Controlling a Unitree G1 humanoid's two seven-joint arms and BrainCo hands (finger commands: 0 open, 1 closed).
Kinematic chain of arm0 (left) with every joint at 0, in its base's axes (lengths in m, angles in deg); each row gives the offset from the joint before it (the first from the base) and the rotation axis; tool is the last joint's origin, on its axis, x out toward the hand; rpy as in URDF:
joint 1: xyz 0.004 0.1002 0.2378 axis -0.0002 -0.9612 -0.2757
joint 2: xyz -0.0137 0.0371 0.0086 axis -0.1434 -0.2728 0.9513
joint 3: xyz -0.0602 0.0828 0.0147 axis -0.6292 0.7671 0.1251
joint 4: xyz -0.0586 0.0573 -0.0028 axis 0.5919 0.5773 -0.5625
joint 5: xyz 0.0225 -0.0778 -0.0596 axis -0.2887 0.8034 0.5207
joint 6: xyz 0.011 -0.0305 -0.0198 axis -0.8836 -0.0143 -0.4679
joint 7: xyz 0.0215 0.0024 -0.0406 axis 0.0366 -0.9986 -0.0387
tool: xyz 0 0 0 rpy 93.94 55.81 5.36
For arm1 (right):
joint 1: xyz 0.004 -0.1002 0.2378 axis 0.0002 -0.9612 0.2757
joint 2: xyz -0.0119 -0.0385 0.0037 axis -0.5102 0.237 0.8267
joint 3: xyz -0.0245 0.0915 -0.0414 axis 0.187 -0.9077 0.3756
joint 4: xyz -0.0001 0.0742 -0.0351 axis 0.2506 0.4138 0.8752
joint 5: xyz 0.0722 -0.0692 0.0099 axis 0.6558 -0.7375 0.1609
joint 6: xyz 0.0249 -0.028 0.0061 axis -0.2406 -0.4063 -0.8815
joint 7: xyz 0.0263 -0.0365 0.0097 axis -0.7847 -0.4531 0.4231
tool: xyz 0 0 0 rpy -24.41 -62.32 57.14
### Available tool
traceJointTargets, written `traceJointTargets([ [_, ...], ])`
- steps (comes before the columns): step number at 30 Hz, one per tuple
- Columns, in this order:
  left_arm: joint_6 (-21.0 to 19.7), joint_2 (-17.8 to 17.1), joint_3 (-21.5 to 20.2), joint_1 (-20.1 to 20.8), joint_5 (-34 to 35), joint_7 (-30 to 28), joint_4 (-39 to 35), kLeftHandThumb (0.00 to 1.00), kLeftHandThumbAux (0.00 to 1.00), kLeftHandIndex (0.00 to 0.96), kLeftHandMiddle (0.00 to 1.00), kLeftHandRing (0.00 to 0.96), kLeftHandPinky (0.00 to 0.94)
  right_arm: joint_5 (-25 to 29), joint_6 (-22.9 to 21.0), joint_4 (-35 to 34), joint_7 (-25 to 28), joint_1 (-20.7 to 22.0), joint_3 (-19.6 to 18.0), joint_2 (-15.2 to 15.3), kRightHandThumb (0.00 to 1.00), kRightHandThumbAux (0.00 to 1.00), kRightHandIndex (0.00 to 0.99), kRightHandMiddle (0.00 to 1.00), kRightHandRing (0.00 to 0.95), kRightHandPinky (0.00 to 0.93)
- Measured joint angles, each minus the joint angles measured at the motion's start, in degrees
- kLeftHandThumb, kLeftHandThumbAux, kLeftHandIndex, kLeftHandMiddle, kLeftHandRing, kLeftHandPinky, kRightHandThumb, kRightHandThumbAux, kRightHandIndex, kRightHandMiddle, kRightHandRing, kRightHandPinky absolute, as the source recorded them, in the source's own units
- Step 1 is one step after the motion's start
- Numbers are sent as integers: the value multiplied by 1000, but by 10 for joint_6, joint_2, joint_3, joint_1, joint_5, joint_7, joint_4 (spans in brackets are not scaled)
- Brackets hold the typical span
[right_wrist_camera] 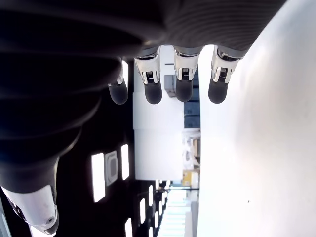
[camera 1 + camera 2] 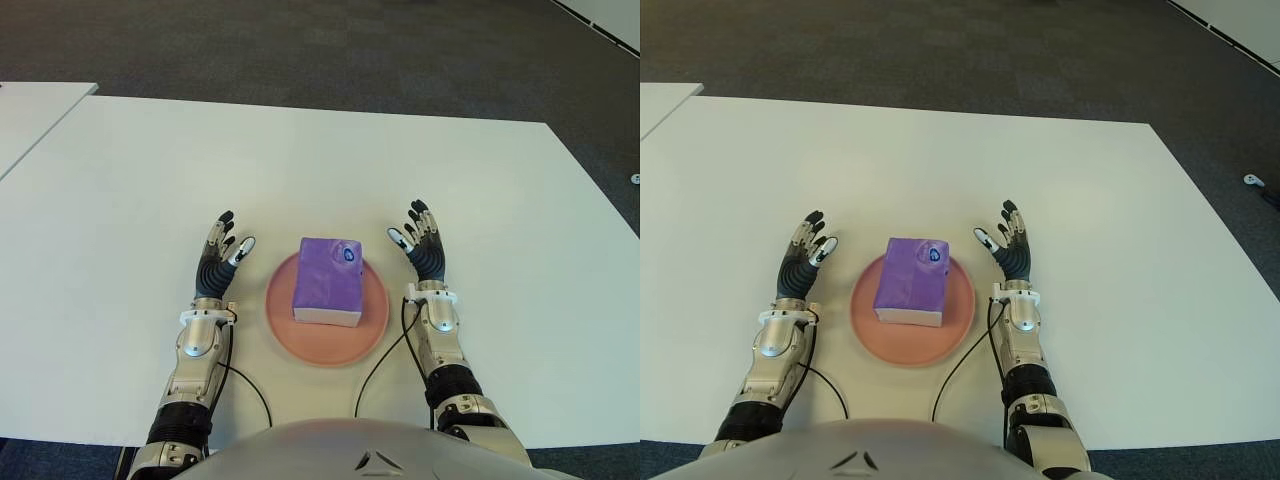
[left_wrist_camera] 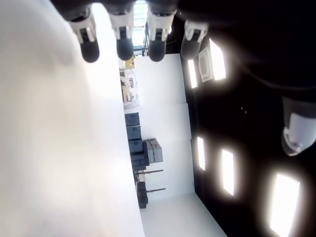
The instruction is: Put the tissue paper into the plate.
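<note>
A purple tissue pack (image 2: 328,280) lies flat on the pink round plate (image 2: 370,325) near the table's front edge. My left hand (image 2: 222,254) shows just left of the plate, fingers stretched out and holding nothing. My right hand (image 2: 418,241) shows just right of the plate, fingers likewise spread and empty. Neither hand touches the pack. In the left wrist view the fingertips (image 3: 124,48) extend straight with nothing between them. The right wrist view shows its fingertips (image 1: 153,91) the same way.
The white table (image 2: 300,170) stretches wide behind and to both sides of the plate. A second white table edge (image 2: 30,110) shows at the far left. Dark carpet (image 2: 350,50) lies beyond.
</note>
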Motion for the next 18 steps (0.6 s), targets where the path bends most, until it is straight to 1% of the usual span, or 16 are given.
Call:
traceJointTargets([
  [9,6,0,-1,0,0,0,0,0,431,0,0,0,0,0,-15,-57,2,-43,9,-3,74,604,0,0,0,0],
  [14,2,0,-1,-1,0,0,-1,0,423,0,0,0,0,1,-20,-82,4,-65,12,-4,75,621,0,0,0,0],
  [18,-4,0,-1,-2,0,0,-4,0,415,0,0,0,0,2,-22,-90,8,-73,12,-3,67,640,0,0,0,0],
])
